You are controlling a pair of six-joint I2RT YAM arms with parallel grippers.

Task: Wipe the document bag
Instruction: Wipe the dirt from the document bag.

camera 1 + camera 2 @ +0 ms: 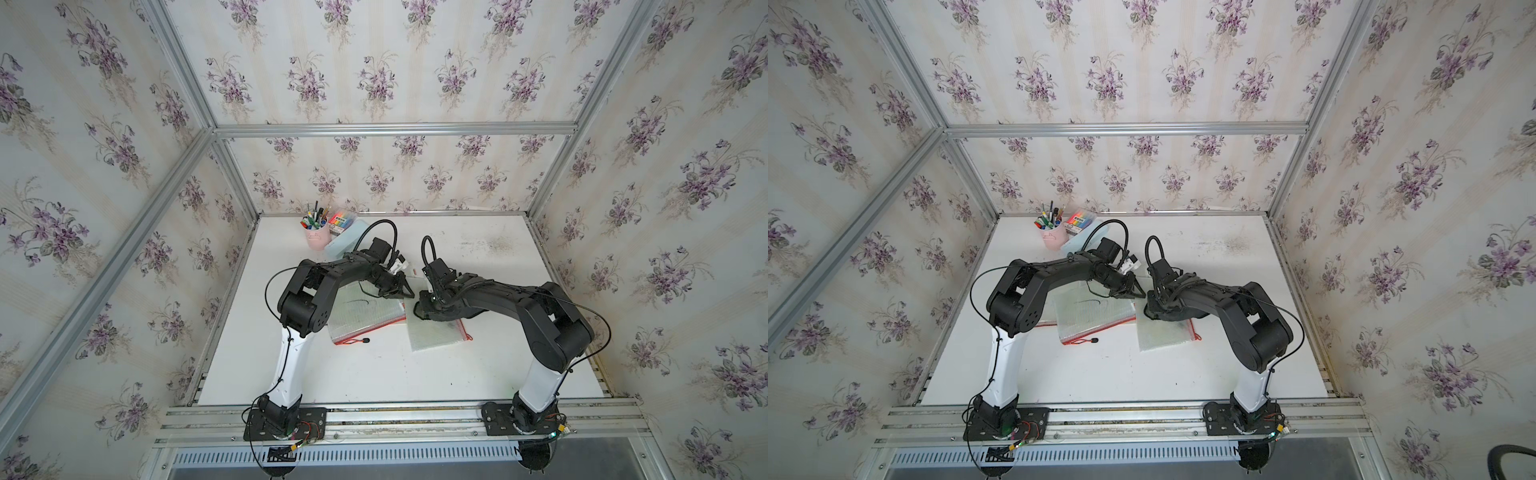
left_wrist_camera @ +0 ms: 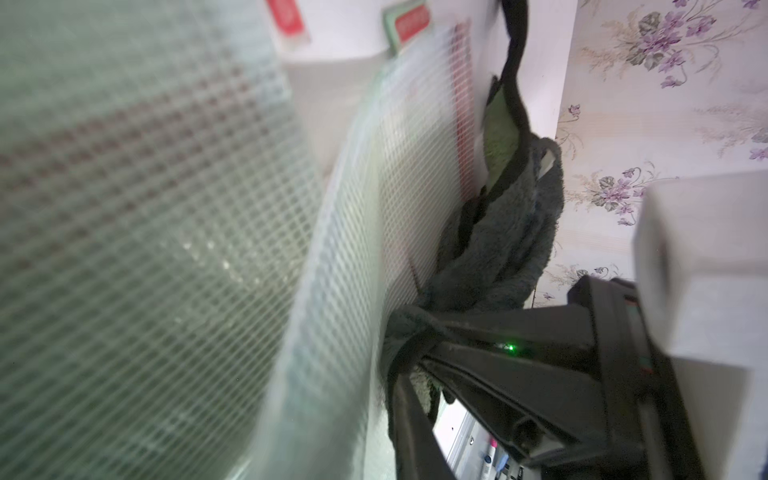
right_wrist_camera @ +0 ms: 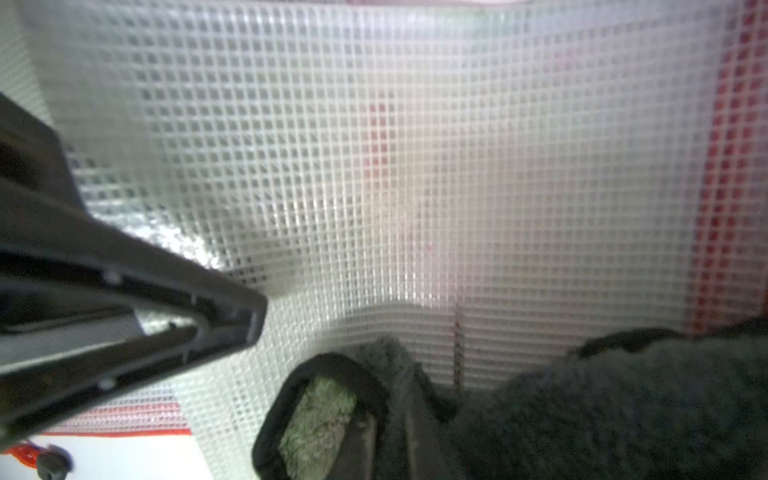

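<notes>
Beside the left gripper [image 1: 408, 294], whose grip I cannot tell, at its 3 o'clock, the right gripper [image 1: 427, 306] pinches a dark cloth [image 3: 602, 407] on the document bag [image 1: 436, 336].

I see a white table [image 1: 374, 374] carrying a pink pen cup [image 1: 318, 240], a marker pack [image 1: 341, 219] and a pale blue case [image 1: 347, 244] at its far left. A mesh document bag [image 1: 365, 316] lies mid-table, a second bag [image 1: 436, 338] just beside it, and a dark cloth [image 1: 420, 311] sits across that one's middle.
</notes>
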